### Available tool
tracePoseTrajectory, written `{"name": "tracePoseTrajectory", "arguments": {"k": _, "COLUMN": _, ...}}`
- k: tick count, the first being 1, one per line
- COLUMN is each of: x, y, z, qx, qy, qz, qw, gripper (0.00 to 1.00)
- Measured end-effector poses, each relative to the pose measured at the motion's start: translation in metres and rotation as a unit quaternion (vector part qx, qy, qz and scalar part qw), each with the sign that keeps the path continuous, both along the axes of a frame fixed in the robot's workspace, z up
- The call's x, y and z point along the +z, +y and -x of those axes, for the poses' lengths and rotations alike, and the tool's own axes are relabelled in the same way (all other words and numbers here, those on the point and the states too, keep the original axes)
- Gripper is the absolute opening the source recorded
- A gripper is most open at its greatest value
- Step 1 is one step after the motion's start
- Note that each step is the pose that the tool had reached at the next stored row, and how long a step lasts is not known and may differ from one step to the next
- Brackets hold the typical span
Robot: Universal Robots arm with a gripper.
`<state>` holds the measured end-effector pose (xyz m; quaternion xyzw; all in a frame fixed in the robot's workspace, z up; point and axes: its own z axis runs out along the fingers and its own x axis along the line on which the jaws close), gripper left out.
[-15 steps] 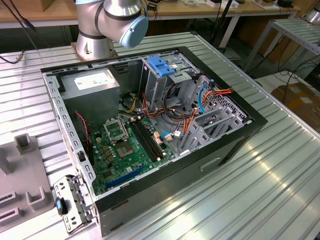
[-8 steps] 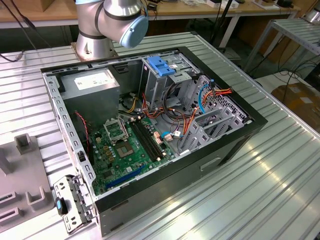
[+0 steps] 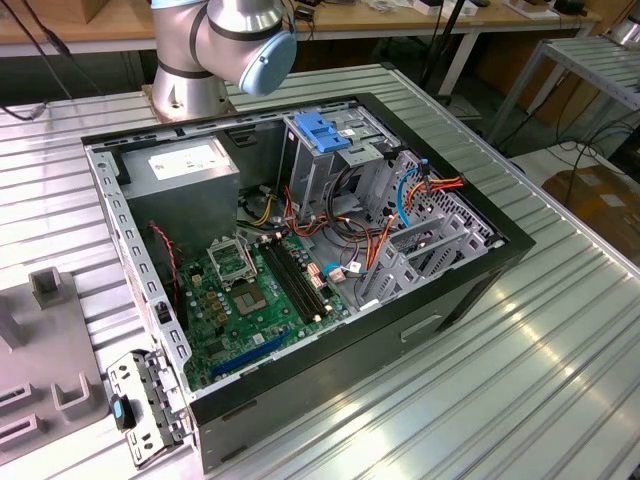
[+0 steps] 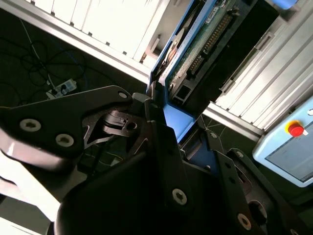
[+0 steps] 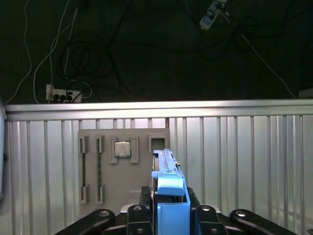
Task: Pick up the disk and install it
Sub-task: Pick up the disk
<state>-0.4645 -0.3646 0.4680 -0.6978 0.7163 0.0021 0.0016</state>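
Disk (image 5: pixel 167 181) is in the grip! The gripper (image 5: pixel 169 215) has its black fingers (image 5: pixel 142 215) pressed in from both sides on the blue plastic rail, and the drive stands edge-on between them in the first wrist view. The second wrist view catches the gripper (image 4: pixel 181 122) from the side, with the disk (image 4: pixel 195 49) showing its green circuit board and connector row while a finger (image 4: pixel 161 142) bears against the blue end.

Just beyond the disk in the first wrist view lies a grey tray (image 5: pixel 124 186) on the ribbed metal table (image 5: pixel 244 161), with a square processor chip (image 5: pixel 122 148) seated in one pocket. Past the table's far edge there is dark floor, loose cables and a white power strip (image 5: pixel 61 95).

Over to the exterior view. Nearest, at the exterior view's left, sits the grey tray (image 3: pixel 40 350), with a metal bracket (image 3: pixel 145 400) beside the near corner of the open computer case (image 3: pixel 440 300). Inside the case, the green motherboard (image 3: pixel 250 300) lies flat. Farther back is the grey power-supply box (image 3: pixel 185 175), and to the exterior view's right of it stands the metal cage with the blue handle (image 3: pixel 325 135), orange and blue wires trailing near it. Farthest back, the arm (image 3: pixel 220 40) rises from the table (image 3: pixel 520 380).
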Motion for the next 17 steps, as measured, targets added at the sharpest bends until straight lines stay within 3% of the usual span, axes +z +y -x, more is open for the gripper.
{"name": "tracePoseTrajectory", "arguments": {"k": 17, "x": 0.0199, "y": 0.0, "z": 0.0, "qx": 0.0, "qy": 0.0003, "qz": 0.0, "qw": 1.0, "gripper": 0.37}}
